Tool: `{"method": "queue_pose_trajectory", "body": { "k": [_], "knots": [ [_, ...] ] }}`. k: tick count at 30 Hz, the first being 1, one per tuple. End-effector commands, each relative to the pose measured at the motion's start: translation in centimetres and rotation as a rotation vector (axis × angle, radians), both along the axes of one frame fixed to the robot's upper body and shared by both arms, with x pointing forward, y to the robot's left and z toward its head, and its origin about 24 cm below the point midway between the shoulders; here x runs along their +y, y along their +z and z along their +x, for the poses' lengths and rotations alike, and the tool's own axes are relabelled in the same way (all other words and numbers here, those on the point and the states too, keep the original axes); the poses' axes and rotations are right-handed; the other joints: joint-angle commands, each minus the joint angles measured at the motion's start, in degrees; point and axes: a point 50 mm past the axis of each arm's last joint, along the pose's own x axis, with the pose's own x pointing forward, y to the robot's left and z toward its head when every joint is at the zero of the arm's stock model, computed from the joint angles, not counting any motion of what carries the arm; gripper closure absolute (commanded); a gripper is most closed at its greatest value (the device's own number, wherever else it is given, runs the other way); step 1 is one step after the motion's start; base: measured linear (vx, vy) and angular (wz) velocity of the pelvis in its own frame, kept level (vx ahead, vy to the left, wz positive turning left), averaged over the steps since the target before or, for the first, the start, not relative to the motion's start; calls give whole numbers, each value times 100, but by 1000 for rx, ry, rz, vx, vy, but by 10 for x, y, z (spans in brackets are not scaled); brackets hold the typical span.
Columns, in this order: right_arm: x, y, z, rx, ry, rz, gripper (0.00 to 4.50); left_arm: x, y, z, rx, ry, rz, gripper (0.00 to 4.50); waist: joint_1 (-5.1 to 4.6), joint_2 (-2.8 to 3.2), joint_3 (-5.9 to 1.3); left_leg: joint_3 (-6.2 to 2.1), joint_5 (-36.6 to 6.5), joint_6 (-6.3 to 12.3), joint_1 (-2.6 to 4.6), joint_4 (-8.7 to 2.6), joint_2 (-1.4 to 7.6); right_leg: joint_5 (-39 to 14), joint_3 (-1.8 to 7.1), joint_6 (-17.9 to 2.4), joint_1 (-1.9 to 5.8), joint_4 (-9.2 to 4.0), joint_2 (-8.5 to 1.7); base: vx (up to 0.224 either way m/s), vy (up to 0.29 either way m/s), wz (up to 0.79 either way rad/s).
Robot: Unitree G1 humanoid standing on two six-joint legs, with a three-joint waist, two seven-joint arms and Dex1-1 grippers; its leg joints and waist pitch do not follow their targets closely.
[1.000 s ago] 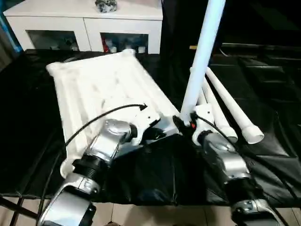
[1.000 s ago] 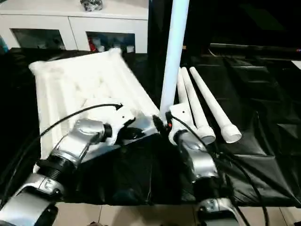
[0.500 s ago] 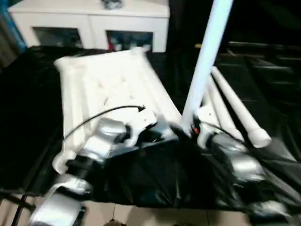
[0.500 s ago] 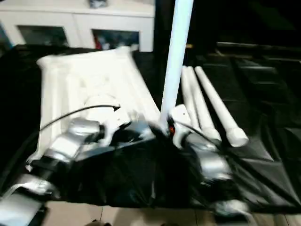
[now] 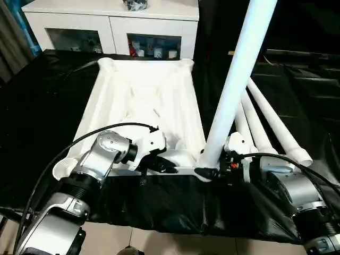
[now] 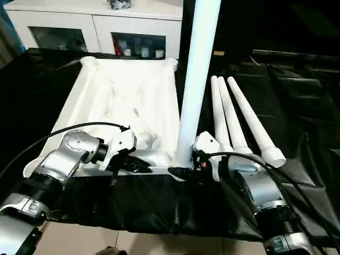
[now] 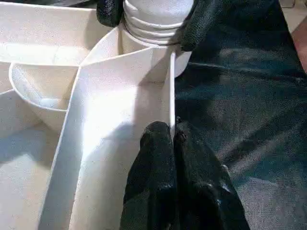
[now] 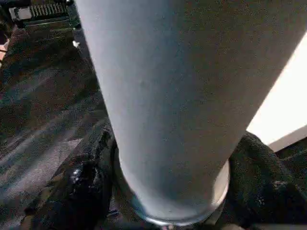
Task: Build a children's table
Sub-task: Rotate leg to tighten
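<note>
A: On the black surface (image 5: 48, 95), what differs from a second ago?

B: The tabletop (image 5: 143, 101) lay skewed then, its far end angled left. It now runs nearly straight away from the robot, underside up, and the whole view has shifted too, so part of that is the camera. The upright leg (image 5: 239, 79) still stands at the near right corner, leaning a little more to the right at its top.

A: Any writing or labels?

B: None that I can read, not on the tabletop, the legs or the cabinet (image 5: 111, 26) behind.

A: And the fingers?

B: The left gripper (image 7: 172, 136) is clenched on the thin near rim of the tabletop; its fingers (image 7: 153, 163) pinch the wall just beside the corner socket. The right gripper (image 5: 210, 171) grasps the upright leg at its base, one black finger on each side, right where the leg sits in that socket.

A: The other legs?

B: Three spare legs (image 5: 265, 125) lie side by side on the surface, to the right of the tabletop, thick ends toward the robot.
</note>
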Motion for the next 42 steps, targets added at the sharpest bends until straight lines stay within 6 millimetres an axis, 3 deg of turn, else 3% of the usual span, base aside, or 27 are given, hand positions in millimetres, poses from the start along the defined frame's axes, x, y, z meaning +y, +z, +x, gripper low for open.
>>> {"method": "queue_pose_trajectory", "body": {
  "k": [1,3,6,7,8,10,11,15,16,18,21,22,23,24,25,29,30,32,36,38,41,42],
  "knots": [
    [21,-2,-10,30,124,35,168,-14,5,1,-20,-48,-20,450,2,-23,-364,-92,-1139,361,85,-401,334,-710,319,-1507,262,-345,-387,0,0,0],
    [21,-4,-10,52,92,59,174,-15,6,3,-18,-27,-31,450,16,-61,-347,-85,-1139,388,80,-402,335,-855,321,-1488,255,-361,-400,0,0,0],
    [22,-8,-4,35,-3,67,181,-19,7,7,-18,40,-45,450,17,-55,-330,-90,-1217,338,81,-418,336,-1088,322,-1426,240,-383,-403,0,0,0],
    [23,-11,6,2,-131,69,181,-23,7,12,-26,106,-55,450,9,-48,-316,-94,-1353,277,98,-427,329,-1320,321,-1384,222,-412,-412,0,0,0],
    [23,-11,6,2,-132,69,181,-23,7,12,-26,106,-55,450,-6,-49,-315,-92,-1413,214,100,-429,331,-1436,327,-1364,209,-421,-425,0,0,0],
    [27,-17,24,-20,-401,87,181,-34,7,19,-42,226,-66,450,-75,-56,-288,-133,-1785,-53,132,-457,308,-2181,307,-1199,176,-485,-433,0,0,0],
    [30,-19,28,-23,-469,86,181,-39,6,20,-41,260,-66,450,-117,-61,-291,-164,-1799,-146,104,-473,316,-2318,297,-1093,205,-488,-440,0,0,0],
    [42,-22,38,-10,-621,105,181,-57,4,18,-36,322,-87,450,-196,-70,-312,-147,-1769,-69,102,-453,290,-2140,311,-1077,191,-520,-424,0,0,0],
    [58,-23,42,10,-679,127,181,-73,3,14,-52,331,-107,450,-194,-84,-320,-125,-1659,-7,98,-443,291,-2033,320,-1084,190,-517,-420,0,0,0],
    [70,-22,44,7,-710,129,181,-84,4,9,-59,318,-125,450,-207,-78,-320,-125,-1513,32,72,-448,286,-1870,313,-1122,203,-497,-401,0,0,0],
    [86,-16,44,-18,-653,145,181,-85,3,7,-61,298,-123,450,-190,-82,-345,-114,-1292,134,59,-434,291,-1504,319,-1134,229,-453,-398,0,0,0],
    [86,-14,44,-25,-638,156,146,-81,3,9,-71,298,-115,450,-190,-75,-351,-108,-1233,166,69,-430,291,-1350,317,-1150,223,-442,-383,0,0,0],
    [86,-14,44,-24,-636,172,125,-78,3,11,-79,308,-105,450,-192,-72,-358,-103,-1196,193,75,-426,291,-1184,320,-1195,227,-424,-377,0,0,0],
    [85,-13,45,-22,-631,183,111,-75,3,12,-85,314,-97,450,-201,-115,-360,-96,-1165,217,73,-423,293,-1116,320,-1214,229,-419,-373,0,0,0],
    [82,-12,44,-27,-601,186,111,-70,3,14,-92,313,-90,450,-183,-85,-357,-96,-1159,258,71,-419,285,-1081,318,-1247,236,-414,-382,0,0,0],
    [66,-11,39,-80,-472,130,66,-57,5,15,-101,281,-69,450,-173,-78,-341,-88,-1256,299,74,-417,292,-1217,317,-1238,239,-434,-381,0,0,0],
    [65,-11,39,-82,-464,128,66,-56,5,14,-102,274,-70,450,-162,-32,-344,-91,-1275,266,82,-417,297,-1231,322,-1253,231,-426,-387,0,0,0],
    [53,-8,35,-100,-377,108,66,-50,7,11,-106,203,-78,450,-147,-64,-350,-97,-1271,265,79,-418,298,-1201,312,-1235,252,-433,-375,0,0,0],
    [43,-5,29,-107,-276,87,66,-44,7,6,-85,135,-80,450,-117,-49,-370,-78,-1052,368,95,-392,315,-642,322,-1436,249,-361,-368,0,0,0],
    [30,-3,16,-88,-111,52,66,-35,6,2,-63,62,-64,450,-101,-47,-370,-72,-1061,398,104,-392,321,-610,324,-1462,250,-362,-372,0,0,0],
    [23,-2,8,-57,-19,32,66,-29,6,1,-50,20,-50,450,-42,-61,-364,-70,-1082,443,90,-392,335,-686,322,-1454,256,-356,-383,0,0,0],
    [20,-1,5,-38,16,26,82,-27,6,0,-45,4,-46,450,-42,-105,-352,-69,-1106,432,94,-398,336,-765,319,-1442,262,-372,-375,0,0,0]
  ]
}}
